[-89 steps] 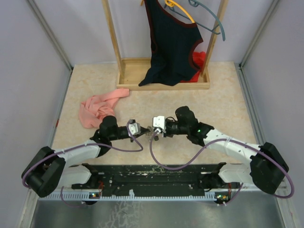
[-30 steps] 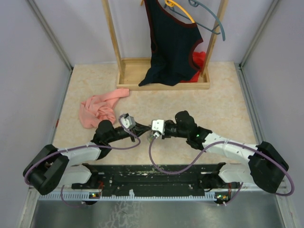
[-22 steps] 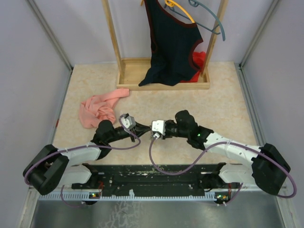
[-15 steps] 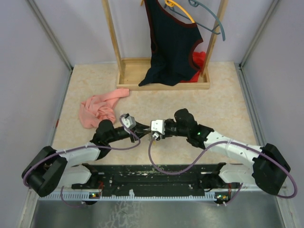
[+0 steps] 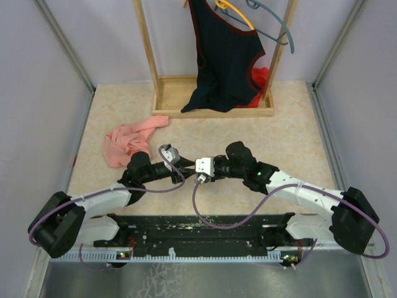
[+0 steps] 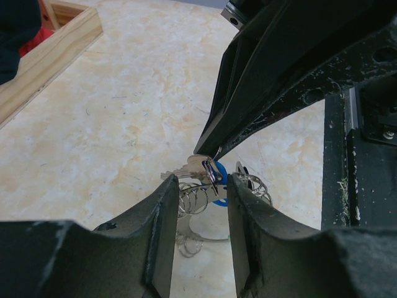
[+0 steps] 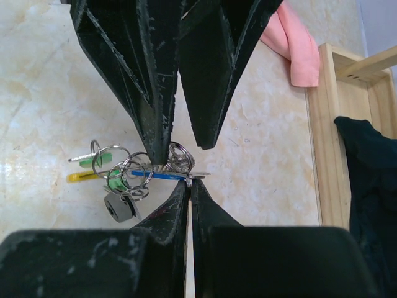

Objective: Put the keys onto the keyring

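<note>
Meeting tip to tip, 2 pincers crowd low over the middle of the marbled surface (image 5: 279, 124).
Right pincer (image 7: 189, 186) is clenched, its tips pinching the blue-headed key (image 7: 166, 176) near its metal end. Left pincer (image 6: 202, 183) is released, its 2 fingers (image 6: 162, 230) standing apart with their tips right at that key. Just beside it, the keyring (image 7: 138, 169) hangs in the air as a tangle of thin wire loops, with a green key (image 7: 93, 160), a yellow piece (image 7: 80, 177) and a black-headed key (image 7: 118, 208) bunched against it. Farther off lies a pink cloth (image 5: 127, 139). Beyond stands a wooden rack (image 5: 162, 93) carrying a dark top (image 5: 226, 56) and 2 hangers (image 5: 239, 13).
</note>
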Robot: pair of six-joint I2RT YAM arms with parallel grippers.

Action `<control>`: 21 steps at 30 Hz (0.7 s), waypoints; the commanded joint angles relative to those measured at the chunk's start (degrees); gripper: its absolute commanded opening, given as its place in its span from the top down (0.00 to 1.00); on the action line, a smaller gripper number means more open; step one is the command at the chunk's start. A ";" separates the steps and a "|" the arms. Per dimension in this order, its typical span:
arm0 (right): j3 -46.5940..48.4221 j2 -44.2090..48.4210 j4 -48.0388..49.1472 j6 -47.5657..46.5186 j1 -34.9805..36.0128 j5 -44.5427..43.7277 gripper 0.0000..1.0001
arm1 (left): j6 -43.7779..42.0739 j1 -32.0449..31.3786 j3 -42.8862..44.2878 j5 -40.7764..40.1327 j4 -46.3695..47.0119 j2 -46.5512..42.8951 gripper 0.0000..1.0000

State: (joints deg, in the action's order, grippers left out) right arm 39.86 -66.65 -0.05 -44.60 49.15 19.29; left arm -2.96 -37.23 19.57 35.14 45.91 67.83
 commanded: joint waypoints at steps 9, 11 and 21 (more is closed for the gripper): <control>3.56 0.07 2.54 -1.00 1.56 -1.18 1.00 | 4.87 0.06 5.74 1.77 -6.94 2.86 0.82; 3.48 0.26 2.32 -1.02 1.65 -1.36 1.00 | 4.50 0.08 6.24 1.65 -8.60 2.87 0.94; -0.44 1.98 2.05 0.69 1.72 -3.41 1.00 | 7.92 0.14 5.44 -3.03 -7.33 0.18 0.99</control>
State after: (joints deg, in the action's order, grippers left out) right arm 39.81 -66.78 -0.58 -44.95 50.26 17.02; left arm 2.59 -37.26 24.60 34.81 37.52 69.76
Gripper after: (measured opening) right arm 0.009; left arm 0.016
